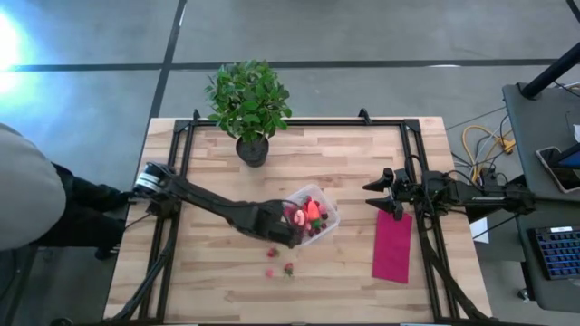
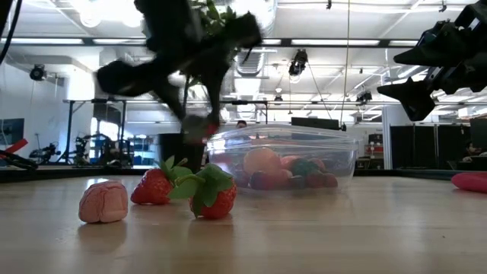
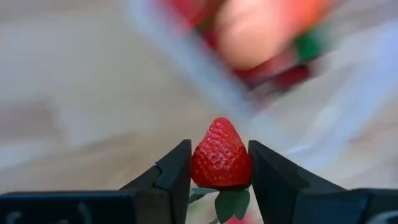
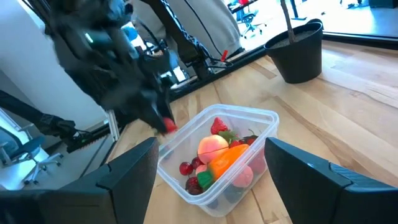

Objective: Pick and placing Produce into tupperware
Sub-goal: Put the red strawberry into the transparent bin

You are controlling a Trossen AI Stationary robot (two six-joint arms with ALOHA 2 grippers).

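Beyond the left fingers the tupperware and its fruit are a blur; the strawberry between them has its green top cut off at the edge

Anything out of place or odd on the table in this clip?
Nothing damaged. Three produce pieces lie loose on the table outside the tupperware: two strawberries and a pale pink piece. The left gripper pinches another strawberry near the tupperware.
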